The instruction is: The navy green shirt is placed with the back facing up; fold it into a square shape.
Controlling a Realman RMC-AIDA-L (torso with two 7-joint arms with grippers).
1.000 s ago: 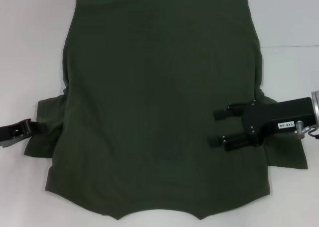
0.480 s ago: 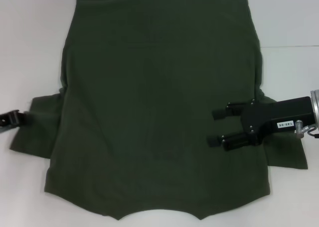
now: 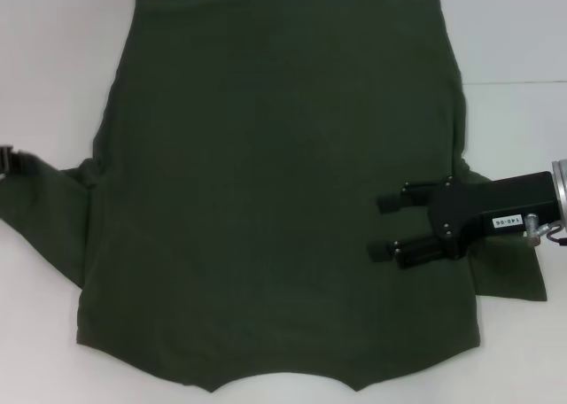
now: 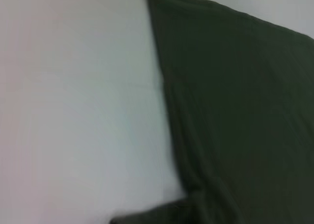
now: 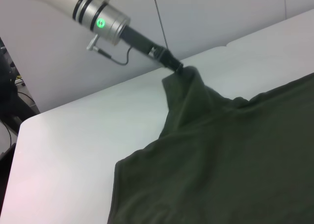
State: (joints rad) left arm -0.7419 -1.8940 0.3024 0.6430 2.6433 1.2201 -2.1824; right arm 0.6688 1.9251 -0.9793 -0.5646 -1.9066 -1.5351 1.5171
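Now my left gripper (image 5: 175, 67) is pinched on the sleeve of the navy green shirt (image 3: 283, 182), lifting it off the table (image 3: 53, 67); next, carry it inward. My right gripper (image 3: 383, 227), fingers apart, rests over the shirt's right side.

My white worktop (image 3: 53, 67) carries one thing — the navy green shirt (image 3: 283, 182), spread flat across most of it.

Bright, even light; soft shadows; left wrist view blurred.
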